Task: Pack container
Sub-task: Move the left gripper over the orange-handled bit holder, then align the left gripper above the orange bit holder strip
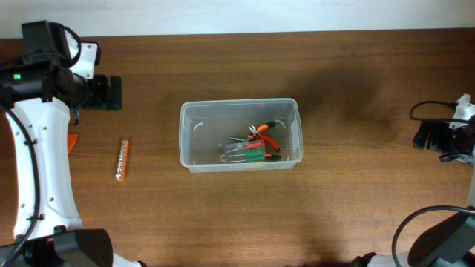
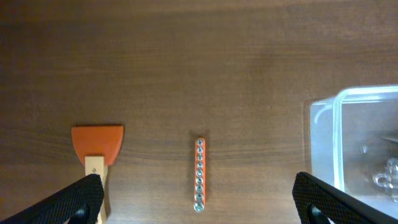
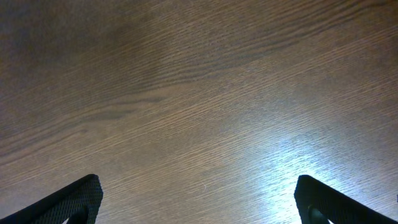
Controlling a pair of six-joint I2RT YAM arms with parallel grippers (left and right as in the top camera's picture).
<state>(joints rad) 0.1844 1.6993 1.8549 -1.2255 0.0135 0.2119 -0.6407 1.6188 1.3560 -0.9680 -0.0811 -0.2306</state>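
The container (image 1: 239, 103), a clear plastic tub, stands in the middle of the table. Inside it lie orange-handled pliers (image 1: 264, 133) and a green-handled tool (image 1: 253, 154). An orange socket rail (image 1: 122, 159) lies on the wood left of the tub. In the left wrist view this rail (image 2: 199, 155) runs straight between the fingers of my open left gripper (image 2: 199, 191), which hovers above it. The container's corner (image 2: 339, 124) shows at that view's right. My right gripper (image 3: 198, 194) is open over bare wood at the table's far right (image 1: 424, 136).
An orange scraper (image 2: 97, 144) with a wooden handle lies left of the rail, partly under my left arm (image 1: 44, 148). Cables loop near the right arm's base (image 1: 434, 222). The table's back edge meets a white wall (image 1: 297, 15).
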